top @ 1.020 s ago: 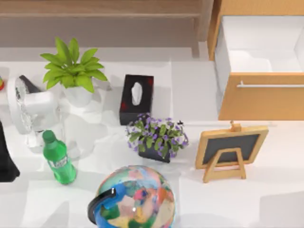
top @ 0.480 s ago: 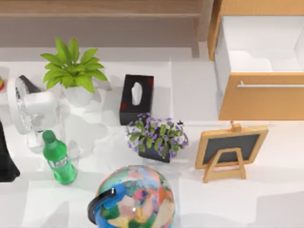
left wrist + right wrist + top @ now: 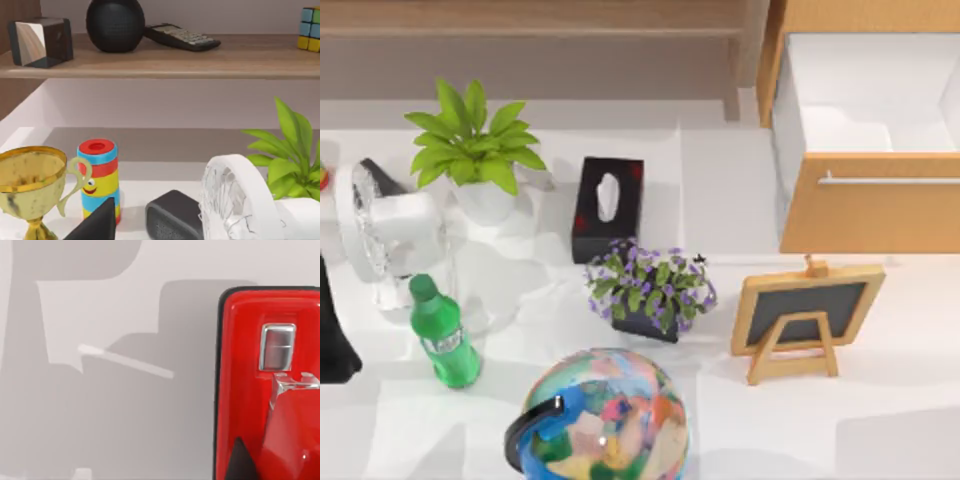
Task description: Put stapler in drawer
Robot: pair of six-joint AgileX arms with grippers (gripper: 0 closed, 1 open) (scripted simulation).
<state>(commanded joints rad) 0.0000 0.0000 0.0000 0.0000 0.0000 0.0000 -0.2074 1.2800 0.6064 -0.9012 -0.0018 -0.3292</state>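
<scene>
The red stapler [image 3: 267,385], glossy with a silver metal piece on top, lies on the white table and is seen from close up in the right wrist view. My right gripper [image 3: 241,461] shows as a dark tip right over it. The drawer [image 3: 870,205] stands pulled open at the top view's upper right, with a light wooden front, a thin silver bar handle [image 3: 890,181] and white inner walls [image 3: 860,90]. My left arm [image 3: 332,335] is a dark shape at the table's left edge, and my left gripper [image 3: 97,224] looks towards the shelf.
A small chalkboard easel [image 3: 807,318] stands just in front of the drawer. Purple flowers [image 3: 650,285], a black tissue box [image 3: 608,205], a globe [image 3: 600,420], a green bottle [image 3: 442,335], a white fan [image 3: 385,235] and a potted plant [image 3: 475,150] crowd the middle and left.
A faint shadow at the table's front right has spread a little to the left. Nothing on the table has moved.
</scene>
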